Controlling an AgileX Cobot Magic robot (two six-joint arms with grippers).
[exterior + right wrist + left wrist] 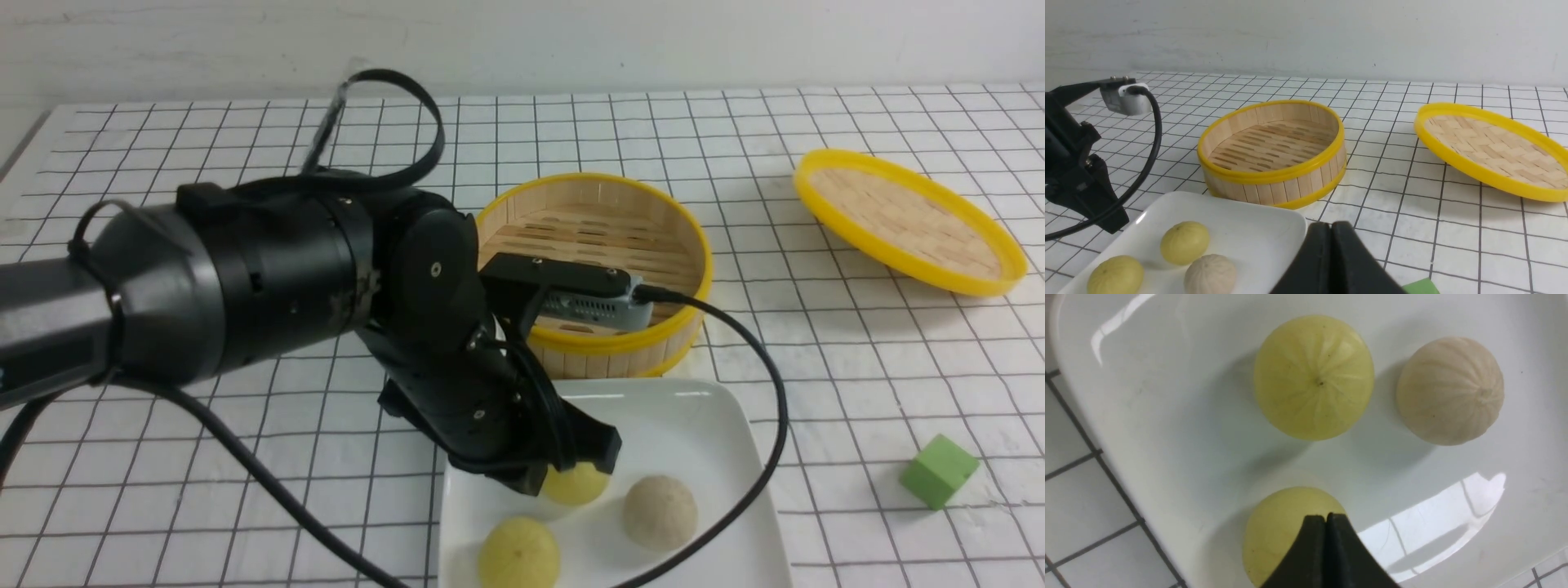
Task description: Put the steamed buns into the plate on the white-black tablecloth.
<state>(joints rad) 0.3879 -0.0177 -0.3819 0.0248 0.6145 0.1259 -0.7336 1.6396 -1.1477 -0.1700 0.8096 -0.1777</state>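
The buns are set on the plate, beyond and beside the shut, empty left end effector; the right end effector is likewise closed. Softness and lightness are presumed; any regrip is best made gently round the sides.

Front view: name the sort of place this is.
Probably a robot test bench rather than a real kitchen: a black robot arm, a tablecloth with a grid and a plain green cube suggest it.

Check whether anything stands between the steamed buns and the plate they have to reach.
Nothing visible does: both yellow buns and the beige bun already lie on the white plate.
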